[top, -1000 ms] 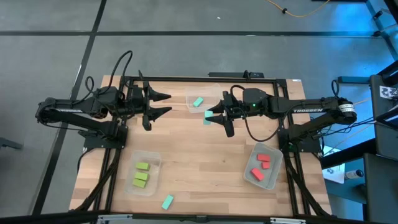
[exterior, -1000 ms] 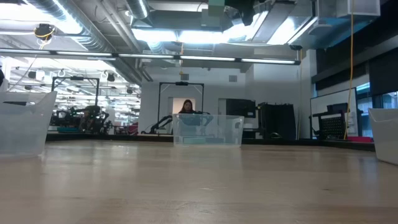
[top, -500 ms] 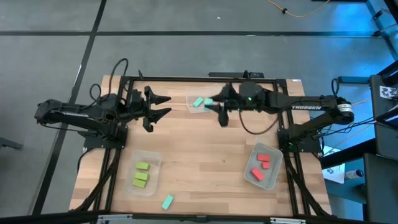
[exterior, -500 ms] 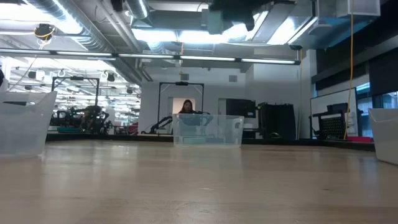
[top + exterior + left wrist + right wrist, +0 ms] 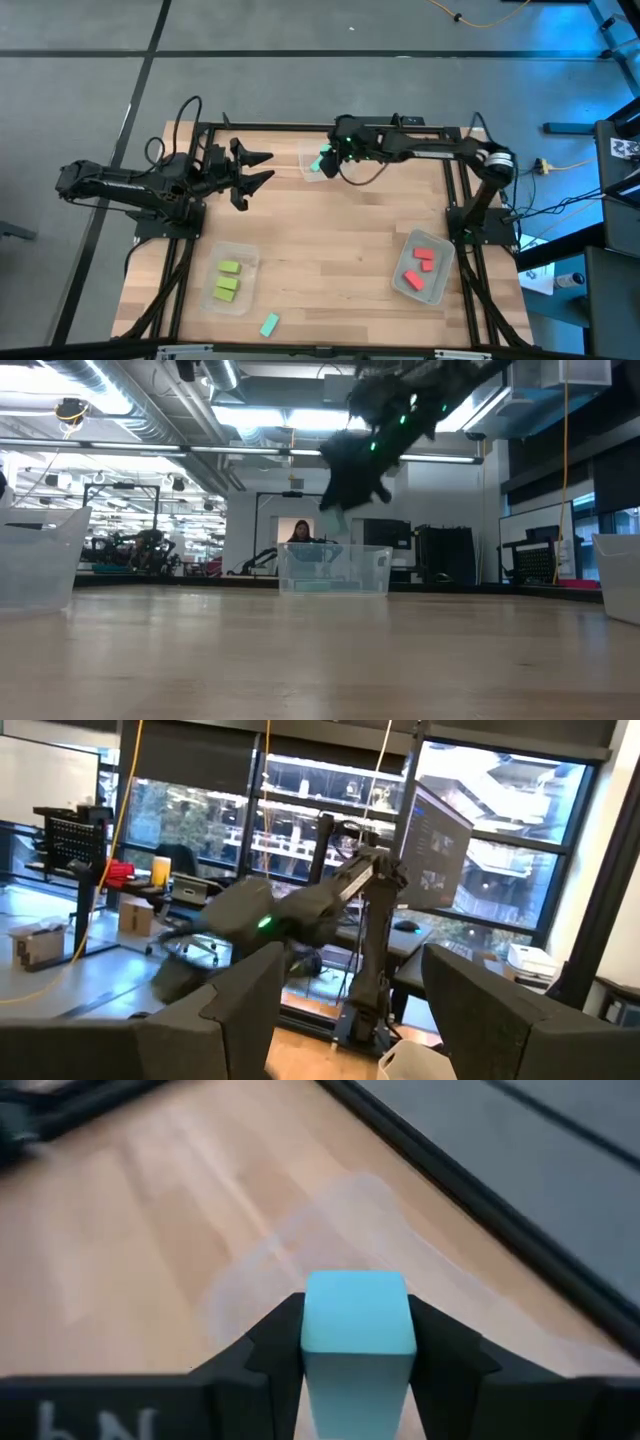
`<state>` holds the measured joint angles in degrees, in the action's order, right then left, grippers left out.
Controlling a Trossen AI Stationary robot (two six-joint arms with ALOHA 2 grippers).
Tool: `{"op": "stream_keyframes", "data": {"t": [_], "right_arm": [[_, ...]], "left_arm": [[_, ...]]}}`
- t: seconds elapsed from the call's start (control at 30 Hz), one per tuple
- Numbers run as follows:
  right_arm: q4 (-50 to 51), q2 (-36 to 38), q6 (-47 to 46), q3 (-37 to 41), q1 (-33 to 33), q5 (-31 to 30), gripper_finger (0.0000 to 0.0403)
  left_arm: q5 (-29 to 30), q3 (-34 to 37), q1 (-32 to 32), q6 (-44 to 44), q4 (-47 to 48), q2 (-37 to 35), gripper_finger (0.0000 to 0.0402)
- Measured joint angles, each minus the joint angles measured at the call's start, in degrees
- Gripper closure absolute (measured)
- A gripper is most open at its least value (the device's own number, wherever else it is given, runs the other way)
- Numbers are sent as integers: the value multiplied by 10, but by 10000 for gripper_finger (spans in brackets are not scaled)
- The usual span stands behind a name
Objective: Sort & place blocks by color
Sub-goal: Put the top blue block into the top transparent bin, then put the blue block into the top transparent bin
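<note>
right tool [image 5: 358,1342] clamps a teal block [image 5: 358,1320] by its two flat sides, above the clear tub [image 5: 325,160] at upper centre of the worktop [image 5: 330,240]. block looks light, rigid, smooth; side grip suits. left tool [image 5: 262,168] wide, empty, upper left.

The right arm reaches out long and nearly straight, its right gripper [image 5: 326,160] raised above the surface, fingers [image 5: 270,1350] pressed on either side of a teal block [image 5: 358,1330] standing between them. The left arm waits bent, its left gripper [image 5: 262,168] held level with fingers [image 5: 240,995] spread wide, nothing between them.
</note>
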<state>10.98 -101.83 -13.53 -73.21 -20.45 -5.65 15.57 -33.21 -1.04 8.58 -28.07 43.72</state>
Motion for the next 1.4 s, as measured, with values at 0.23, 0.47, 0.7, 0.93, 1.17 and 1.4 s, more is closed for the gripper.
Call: {"op": "stream_keyframes", "data": {"t": [0.23,0.47,0.7,0.93,1.17,1.4], "right_arm": [[0,-69,-86,0,-27,6,259],[3,-95,-118,0,-27,7,236],[5,-101,-115,0,-29,2,245],[-2,-63,-87,0,-29,2,219],[1,-28,-85,0,-30,24,171],[27,48,-51,0,-33,82,122]], "left_arm": [[0,0,0,1,-18,0,173],[5,0,0,-2,-18,0,173],[5,0,0,-2,-20,0,173],[9,0,0,-2,-20,0,172],[11,0,0,-2,-20,0,173],[11,0,0,-2,-12,0,173]]}}
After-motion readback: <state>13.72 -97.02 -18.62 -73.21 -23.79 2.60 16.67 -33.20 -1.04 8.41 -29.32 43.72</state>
